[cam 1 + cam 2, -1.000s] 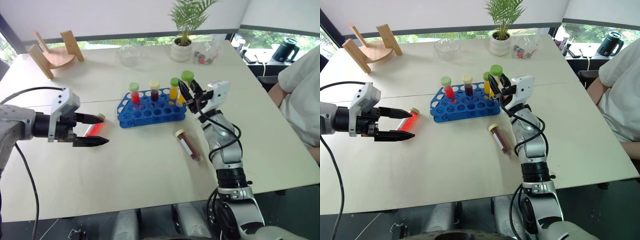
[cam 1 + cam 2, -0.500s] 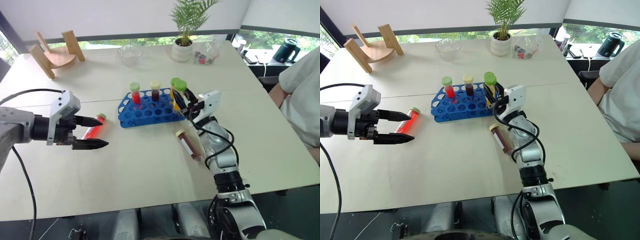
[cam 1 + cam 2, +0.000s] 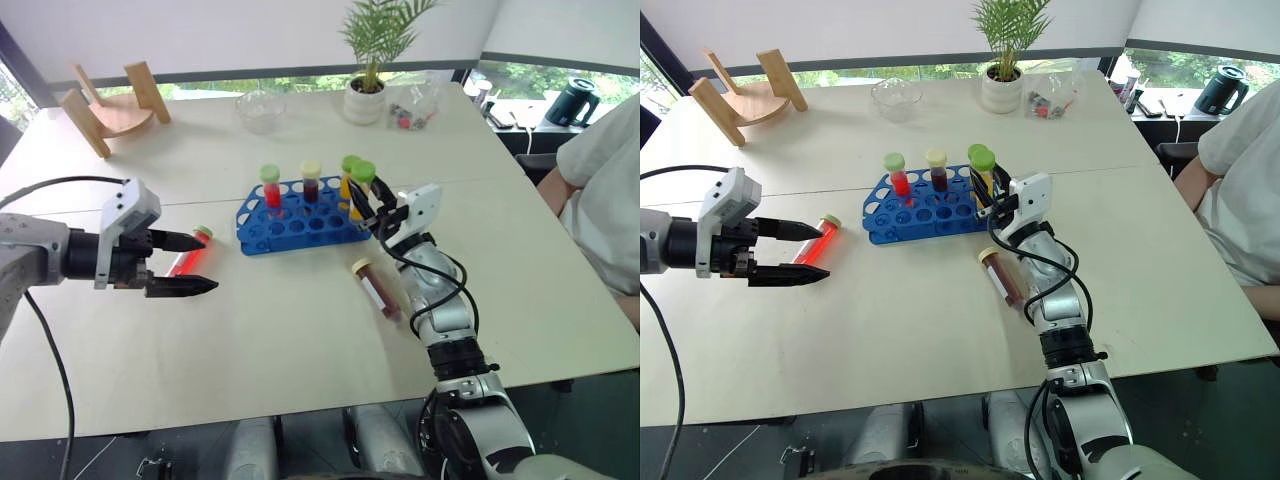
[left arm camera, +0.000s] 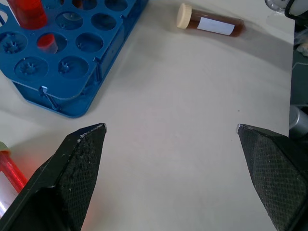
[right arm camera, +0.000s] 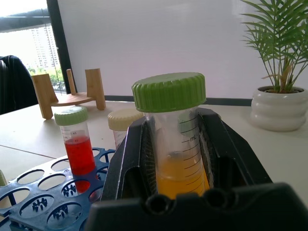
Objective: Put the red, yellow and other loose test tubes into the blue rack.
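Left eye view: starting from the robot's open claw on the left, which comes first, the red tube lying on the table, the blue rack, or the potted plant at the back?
From the left gripper:
1. The red tube, lying right beside its fingertips.
2. The blue rack, mid-table, off toward the right arm.
3. The potted plant, at the table's far edge near the window.

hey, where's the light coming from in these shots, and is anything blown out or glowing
Head views: daylight from the back windows. Right wrist view: window washed out beside the tube held in the right tool. Left wrist view: red tube casts a reddish glow on the table.
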Tool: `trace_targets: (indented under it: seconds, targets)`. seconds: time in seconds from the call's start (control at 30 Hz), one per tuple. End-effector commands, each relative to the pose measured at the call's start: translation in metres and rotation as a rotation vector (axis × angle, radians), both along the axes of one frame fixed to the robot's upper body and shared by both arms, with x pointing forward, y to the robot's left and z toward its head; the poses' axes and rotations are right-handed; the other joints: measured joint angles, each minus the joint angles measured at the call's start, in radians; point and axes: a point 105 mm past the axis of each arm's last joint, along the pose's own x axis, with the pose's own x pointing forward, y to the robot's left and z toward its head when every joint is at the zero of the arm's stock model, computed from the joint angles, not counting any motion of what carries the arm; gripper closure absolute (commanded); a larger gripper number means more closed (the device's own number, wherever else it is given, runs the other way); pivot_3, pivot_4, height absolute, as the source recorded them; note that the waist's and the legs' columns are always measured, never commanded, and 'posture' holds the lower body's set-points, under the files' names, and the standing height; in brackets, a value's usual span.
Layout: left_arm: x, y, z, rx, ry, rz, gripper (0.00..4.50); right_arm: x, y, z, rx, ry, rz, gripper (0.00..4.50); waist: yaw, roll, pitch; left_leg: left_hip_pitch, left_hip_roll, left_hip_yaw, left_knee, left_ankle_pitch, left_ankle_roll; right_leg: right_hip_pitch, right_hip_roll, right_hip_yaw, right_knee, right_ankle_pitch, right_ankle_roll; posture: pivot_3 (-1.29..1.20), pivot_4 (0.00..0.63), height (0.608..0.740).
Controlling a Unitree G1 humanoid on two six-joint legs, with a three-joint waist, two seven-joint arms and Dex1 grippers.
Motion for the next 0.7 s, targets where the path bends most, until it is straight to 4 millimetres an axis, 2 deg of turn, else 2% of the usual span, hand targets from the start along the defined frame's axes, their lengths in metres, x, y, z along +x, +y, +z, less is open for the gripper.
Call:
trace_targets:
  seconds: [0.03, 0.33, 0.7]
  targets:
    - [0.0, 0.001, 0.012, 0.001, -0.047, 0.0, 0.0, 0.003, -0.003, -0.002, -0.004, 0.008, -0.008, 3.66, 0.0, 0.0, 0.0, 0.0, 0.0, 0.0, 0.0, 0.0, 0.0, 0.0, 0.0, 0.0, 0.0, 0.0, 0.0, 0.0, 0.15, 0.74]
    - [0.0, 0.003, 0.008, -0.002, -0.038, 0.005, 0.0, -0.006, 0.008, -0.007, -0.021, 0.004, 0.019, 3.66, 0.0, 0.0, 0.0, 0.0, 0.0, 0.0, 0.0, 0.0, 0.0, 0.0, 0.0, 0.0, 0.0, 0.0, 0.0, 0.0, 0.15, 0.74]
    - [0.0, 0.003, 0.007, -0.002, -0.038, 0.005, 0.0, 0.0, 0.002, -0.005, -0.034, -0.015, -0.011, 3.66, 0.0, 0.0, 0.0, 0.0, 0.0, 0.0, 0.0, 0.0, 0.0, 0.0, 0.0, 0.0, 0.0, 0.0, 0.0, 0.0, 0.15, 0.74]
